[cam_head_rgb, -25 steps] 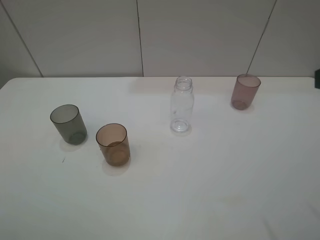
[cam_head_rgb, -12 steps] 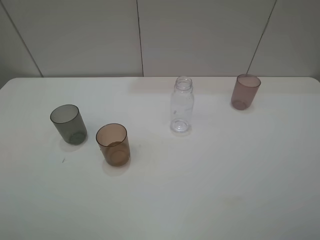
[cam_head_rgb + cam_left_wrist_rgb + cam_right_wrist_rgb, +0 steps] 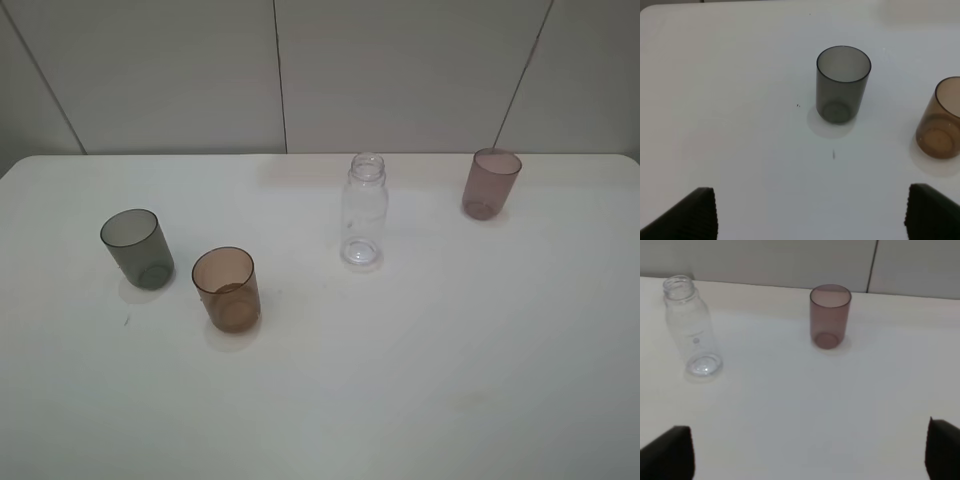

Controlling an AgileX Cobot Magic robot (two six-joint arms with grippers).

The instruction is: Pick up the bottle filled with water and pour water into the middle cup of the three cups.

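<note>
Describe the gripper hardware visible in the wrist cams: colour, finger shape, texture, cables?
Only fingertips show. The left gripper has two black fingers with fine ridged ribbing on the inner faces. The right gripper has two black fingers, blurrier, texture unclear. No cables, markings or arm links are visible; the exterior high view shows no arm.

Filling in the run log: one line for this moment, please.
stage: before grasp | bottle: upright, untouched | orange-brown cup: upright | left gripper: open | right gripper: open
</note>
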